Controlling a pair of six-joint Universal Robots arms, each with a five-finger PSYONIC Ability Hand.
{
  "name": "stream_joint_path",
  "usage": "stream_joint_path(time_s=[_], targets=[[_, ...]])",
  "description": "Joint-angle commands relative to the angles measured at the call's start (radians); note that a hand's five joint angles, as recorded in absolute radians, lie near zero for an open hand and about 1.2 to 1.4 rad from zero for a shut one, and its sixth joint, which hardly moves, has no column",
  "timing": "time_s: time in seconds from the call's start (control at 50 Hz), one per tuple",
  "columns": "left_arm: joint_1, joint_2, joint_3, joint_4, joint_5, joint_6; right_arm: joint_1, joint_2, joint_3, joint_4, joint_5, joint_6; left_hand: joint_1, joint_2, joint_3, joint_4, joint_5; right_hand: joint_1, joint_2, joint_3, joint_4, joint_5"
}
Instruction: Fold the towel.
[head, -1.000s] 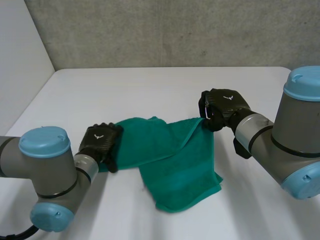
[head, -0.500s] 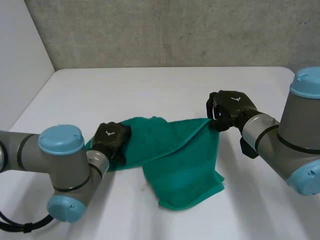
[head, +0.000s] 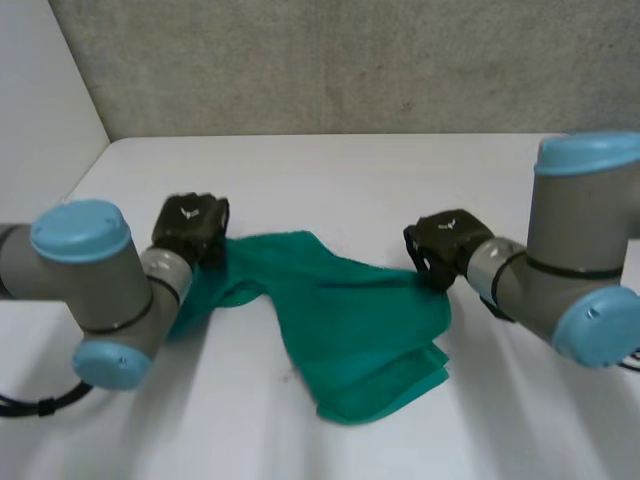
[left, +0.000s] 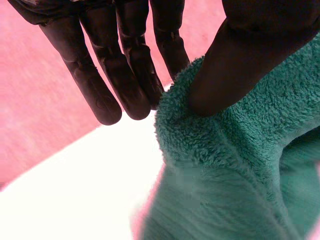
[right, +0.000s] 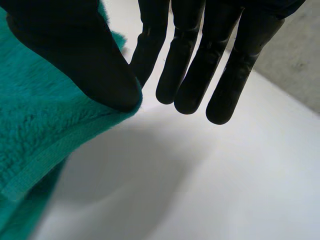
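Here, the green towel (head: 350, 330) lies rumpled across the middle of the white counter (head: 330, 170). Its bulk is a loose double layer spreading toward the near edge, with one end drawn toward the left edge and another toward the right edge. The left hand (head: 190, 226) sits at the towel's left end, on the side of the counter's left edge, and grasps the cloth. In the left wrist view its thumb (left: 235, 65) presses into a bunched fold of terry, pinching it against the straight fingers (left: 125, 75) behind. The right hand (head: 438, 243) is at the towel's right end, toward the right edge, and grasps it as well. In the right wrist view its thumb (right: 75, 55) bears on the hemmed border and nips it against the nearest of the straight fingers (right: 192, 70), while the others reach past the cloth over bare counter. That held border stands clear of the counter. Between the two hands the towel's far edge rises to a soft peak nearer the left hand, then slopes down to the right hand.
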Motion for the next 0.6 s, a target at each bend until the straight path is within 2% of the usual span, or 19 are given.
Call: stream_joint_path(time_s=[0.02, 0.08, 0.14, 0.16, 0.24, 0.28, 0.32, 0.42, 0.6], targets=[[0.01, 0.021, 0.294, -0.021, 0.074, 0.119, 0.001, 0.051, -0.411, -0.003, 0.068, -0.007, 0.274, 0.205, 0.21, 0.207, 0.258, 0.417, 0.226, 0.218, 0.208, 0.241], [0.009, 0.064, 0.434, -0.019, 0.074, 0.116, 0.004, 0.048, -0.562, -0.09, 0.12, 0.019, 0.274, 0.205, 0.21, 0.207, 0.258, 0.417, 0.226, 0.218, 0.208, 0.241], [0.009, 0.092, 0.514, -0.01, 0.071, 0.112, 0.007, 0.039, -0.606, -0.158, 0.134, 0.036, 0.274, 0.205, 0.21, 0.207, 0.258, 0.417, 0.226, 0.218, 0.208, 0.241], [0.007, 0.107, 0.553, -0.005, 0.071, 0.101, 0.007, -0.009, -0.602, -0.267, 0.148, 0.061, 0.274, 0.205, 0.21, 0.207, 0.258, 0.417, 0.226, 0.218, 0.208, 0.241], [0.009, 0.162, 0.574, 0.034, 0.063, 0.043, -0.006, -0.16, -0.504, -0.4, 0.145, 0.108, 0.274, 0.205, 0.21, 0.207, 0.258, 0.417, 0.226, 0.218, 0.208, 0.241], [0.01, 0.174, 0.562, 0.044, 0.063, 0.026, -0.008, -0.202, -0.447, -0.416, 0.141, 0.118, 0.274, 0.205, 0.21, 0.207, 0.258, 0.417, 0.226, 0.218, 0.208, 0.241], [0.018, 0.22, 0.473, 0.06, 0.073, -0.032, -0.002, -0.242, -0.354, -0.416, 0.124, 0.12, 0.274, 0.205, 0.21, 0.207, 0.258, 0.417, 0.226, 0.218, 0.208, 0.241], [0.021, 0.269, 0.312, 0.058, 0.101, -0.059, 0.007, -0.276, -0.174, -0.358, 0.086, 0.086, 0.274, 0.205, 0.21, 0.207, 0.258, 0.417, 0.226, 0.218, 0.208, 0.241], [0.021, 0.296, -0.018, -0.039, 0.153, -0.057, 0.015, -0.29, 0.088, -0.088, 0.059, -0.007, 0.274, 0.205, 0.21, 0.207, 0.258, 0.417, 0.226, 0.218, 0.208, 0.241]])
